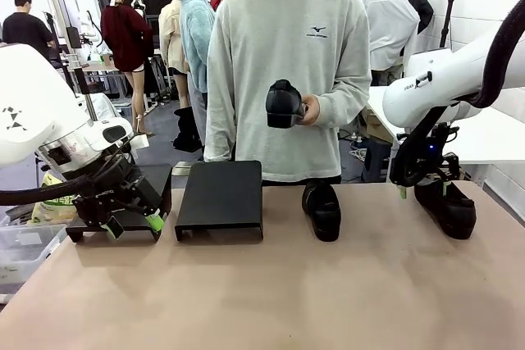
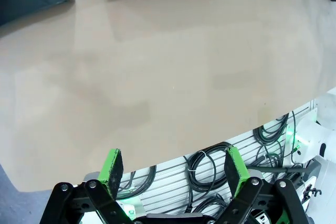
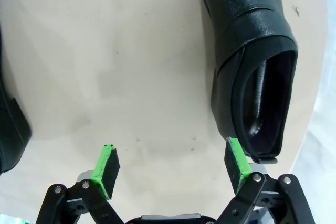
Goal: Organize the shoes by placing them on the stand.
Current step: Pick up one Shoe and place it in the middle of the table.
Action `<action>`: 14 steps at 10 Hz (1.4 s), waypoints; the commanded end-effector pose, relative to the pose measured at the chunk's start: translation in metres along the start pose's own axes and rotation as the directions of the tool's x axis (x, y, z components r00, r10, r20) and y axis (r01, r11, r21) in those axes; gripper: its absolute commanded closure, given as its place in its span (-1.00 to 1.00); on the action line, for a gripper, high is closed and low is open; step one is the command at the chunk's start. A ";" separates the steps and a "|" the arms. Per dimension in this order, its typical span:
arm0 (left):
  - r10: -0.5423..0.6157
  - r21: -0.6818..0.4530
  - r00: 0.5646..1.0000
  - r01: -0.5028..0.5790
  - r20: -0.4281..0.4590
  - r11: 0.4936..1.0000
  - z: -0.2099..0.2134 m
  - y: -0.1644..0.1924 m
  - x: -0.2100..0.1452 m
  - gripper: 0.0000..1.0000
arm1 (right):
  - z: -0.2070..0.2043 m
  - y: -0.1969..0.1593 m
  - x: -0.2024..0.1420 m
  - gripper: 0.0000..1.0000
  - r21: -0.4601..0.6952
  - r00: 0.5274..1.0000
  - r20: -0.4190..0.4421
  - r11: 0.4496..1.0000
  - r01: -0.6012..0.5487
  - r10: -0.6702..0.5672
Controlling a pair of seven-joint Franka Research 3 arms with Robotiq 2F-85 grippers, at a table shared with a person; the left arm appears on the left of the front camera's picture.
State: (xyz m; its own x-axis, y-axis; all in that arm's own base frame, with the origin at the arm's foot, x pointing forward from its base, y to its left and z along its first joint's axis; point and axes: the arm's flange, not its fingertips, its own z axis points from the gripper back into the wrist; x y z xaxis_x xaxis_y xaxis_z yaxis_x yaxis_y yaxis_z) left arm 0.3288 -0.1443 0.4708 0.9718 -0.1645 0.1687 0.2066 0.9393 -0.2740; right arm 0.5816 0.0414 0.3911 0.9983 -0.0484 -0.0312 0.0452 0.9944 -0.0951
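Where its upper shows, the shoe (image 3: 247, 35) seems pebbled leather.

table (image 1: 328, 301): tan top | plastic bin (image 1: 25, 256): clear, beside table's left edge | cables (image 2: 206, 170): black, coiled beyond table edge

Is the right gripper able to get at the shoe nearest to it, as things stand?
Probably yes: the right gripper is open, the shoe lies just beside it, nothing between them.

Sm. logo (image 1: 317, 32) on sweatshirt (image 1: 279, 88), txt unreadable
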 end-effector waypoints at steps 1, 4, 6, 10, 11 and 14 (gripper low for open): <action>-0.003 -0.002 1.000 0.003 -0.003 1.000 -0.001 0.000 -0.001 -1.00 | 0.006 -0.004 0.010 -1.00 -0.067 0.996 -0.042 0.995 -0.076 0.073; -0.003 -0.002 1.000 0.003 -0.003 1.000 -0.001 0.000 -0.001 -1.00 | 0.003 -0.006 0.016 -1.00 -0.091 0.998 -0.041 0.994 -0.054 0.050; -0.003 -0.002 1.000 0.003 -0.003 1.000 -0.001 0.000 -0.001 -1.00 | 0.001 -0.007 0.005 -1.00 -0.059 0.997 -0.042 0.996 -0.066 0.063; -0.003 -0.002 1.000 0.003 -0.003 1.000 -0.001 0.000 -0.001 -1.00 | 0.004 -0.022 0.016 -1.00 -0.039 0.997 -0.025 0.997 -0.071 0.070; -0.003 -0.002 1.000 0.003 -0.003 1.000 -0.001 0.000 -0.001 -1.00 | 0.003 -0.029 0.019 -1.00 -0.018 0.998 -0.011 0.998 -0.060 0.059; -0.003 -0.002 1.000 0.003 -0.003 1.000 -0.001 0.000 -0.001 -1.00 | -0.011 -0.045 0.035 -1.00 0.086 0.996 -0.032 0.993 -0.083 0.086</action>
State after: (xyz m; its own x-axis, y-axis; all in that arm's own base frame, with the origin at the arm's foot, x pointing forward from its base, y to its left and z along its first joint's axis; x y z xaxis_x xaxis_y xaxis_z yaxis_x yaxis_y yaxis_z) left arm 0.3288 -0.1443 0.4709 0.9718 -0.1646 0.1689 0.2067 0.9393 -0.2740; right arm 0.6004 -0.0017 0.3896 0.9980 -0.0033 -0.0637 -0.0014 0.9973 -0.0736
